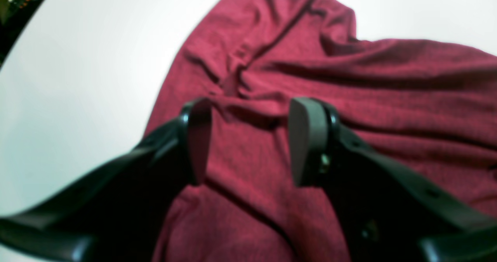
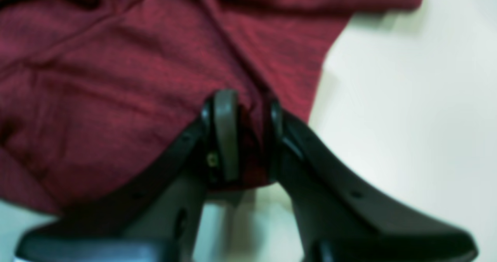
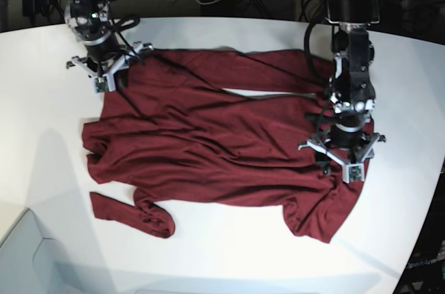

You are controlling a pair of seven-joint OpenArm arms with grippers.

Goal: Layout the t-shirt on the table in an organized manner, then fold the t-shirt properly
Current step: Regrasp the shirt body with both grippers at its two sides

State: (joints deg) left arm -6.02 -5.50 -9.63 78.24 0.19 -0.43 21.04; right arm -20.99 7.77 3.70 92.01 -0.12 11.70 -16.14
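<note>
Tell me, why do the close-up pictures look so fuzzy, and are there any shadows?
In the left wrist view, the open left gripper and the t-shirt look soft and out of focus. The right wrist view is blurrier still: the right gripper, pinching cloth, smears at its edges. The base view is sharpest, with faint grey shadows on the table.

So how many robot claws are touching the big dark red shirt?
2. The right gripper pinches the dark red fabric t-shirt at its far corner; the left gripper stands open over the cloth near the table's other side.
</note>
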